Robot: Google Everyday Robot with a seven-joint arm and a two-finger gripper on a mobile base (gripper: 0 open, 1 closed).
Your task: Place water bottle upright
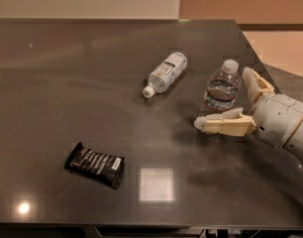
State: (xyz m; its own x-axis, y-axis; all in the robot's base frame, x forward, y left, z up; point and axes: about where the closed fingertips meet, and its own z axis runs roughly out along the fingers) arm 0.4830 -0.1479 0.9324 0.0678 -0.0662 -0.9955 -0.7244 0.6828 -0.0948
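Observation:
The water bottle, clear plastic with a white cap and a narrow label band, stands upright on the dark table at the right. My gripper is open around it, coming in from the right. One beige finger lies in front of the bottle and the other finger is to its right. Neither finger seems to touch the bottle.
A shorter bottle with a large white printed label lies on its side left of the water bottle, cap toward the front left. A black snack bar lies at the front left. The table's right edge runs close behind my arm.

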